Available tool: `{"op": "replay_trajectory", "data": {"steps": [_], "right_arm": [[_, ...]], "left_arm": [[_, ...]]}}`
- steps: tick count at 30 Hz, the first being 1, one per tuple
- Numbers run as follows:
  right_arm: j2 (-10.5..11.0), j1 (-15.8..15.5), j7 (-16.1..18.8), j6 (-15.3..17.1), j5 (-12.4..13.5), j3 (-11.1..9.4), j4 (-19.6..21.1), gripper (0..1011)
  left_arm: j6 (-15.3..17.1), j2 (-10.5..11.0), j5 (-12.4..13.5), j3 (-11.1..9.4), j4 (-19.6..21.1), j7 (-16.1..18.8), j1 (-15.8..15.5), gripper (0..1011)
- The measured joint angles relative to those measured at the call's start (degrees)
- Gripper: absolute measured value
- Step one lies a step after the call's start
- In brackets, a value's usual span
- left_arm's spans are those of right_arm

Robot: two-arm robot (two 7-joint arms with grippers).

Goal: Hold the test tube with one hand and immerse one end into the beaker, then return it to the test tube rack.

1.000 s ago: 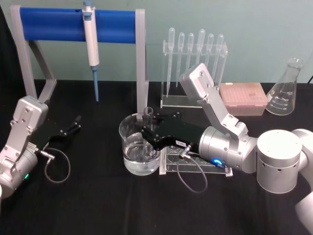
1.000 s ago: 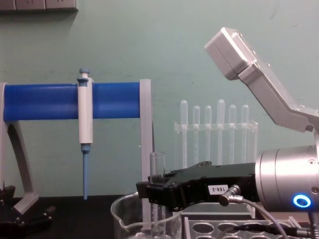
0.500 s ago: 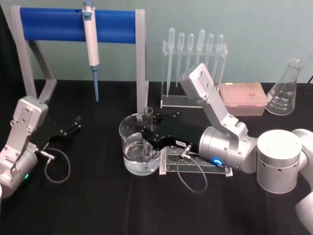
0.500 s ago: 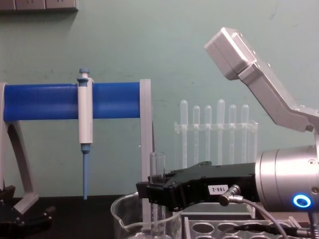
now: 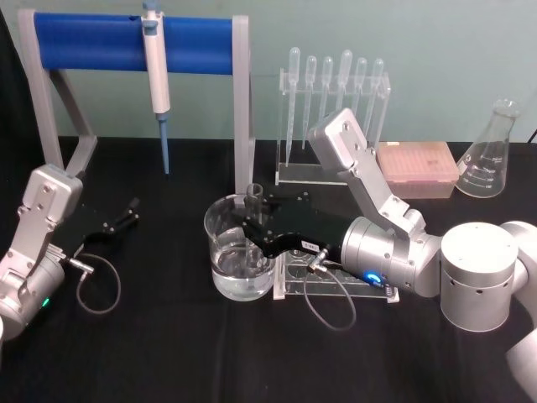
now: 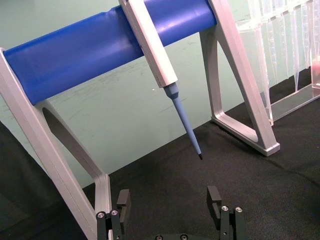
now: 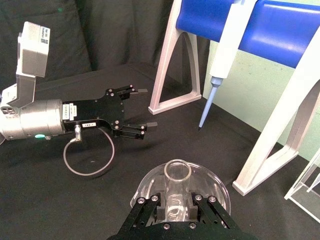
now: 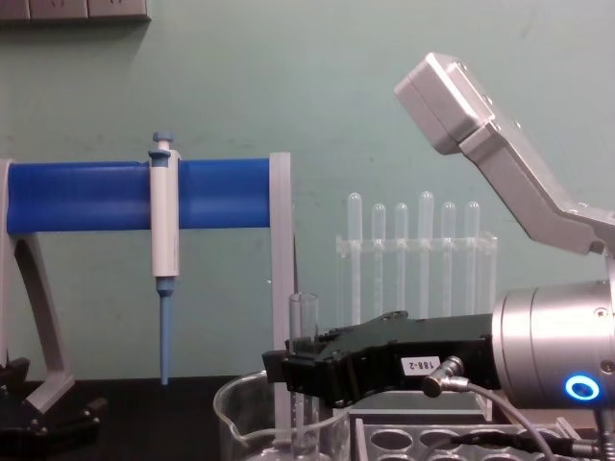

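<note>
I'm pinching test tube (image 8: 304, 331) upright w/ right gripper (image 5: 252, 231), lower end dipping in beaker (image 5: 220, 225); return pending. Left gripper (image 6: 170, 205) idling, spread.

1 tube (image 5: 254, 195), 1 beaker (image 5: 220, 225), 6 pipettes (image 5: 345, 80), 1 flask (image 5: 492, 159).

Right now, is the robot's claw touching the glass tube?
Touching. In the right wrist view, the right gripper has its fingers pressed on both sides of the test tube, upright inside the beaker.
</note>
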State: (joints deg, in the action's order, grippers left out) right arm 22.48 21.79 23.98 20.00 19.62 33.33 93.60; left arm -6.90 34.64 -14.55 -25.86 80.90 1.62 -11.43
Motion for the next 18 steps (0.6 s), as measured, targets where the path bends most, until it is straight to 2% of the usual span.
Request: {"op": "replay_trajectory", "data": {"steps": [18], "right_arm": [[0.0, 0.0, 0.0, 0.0, 0.0, 0.0, 0.0, 225]], "left_arm": [[0.0, 0.0, 0.0, 0.0, 0.0, 0.0, 0.0, 1000]]}}
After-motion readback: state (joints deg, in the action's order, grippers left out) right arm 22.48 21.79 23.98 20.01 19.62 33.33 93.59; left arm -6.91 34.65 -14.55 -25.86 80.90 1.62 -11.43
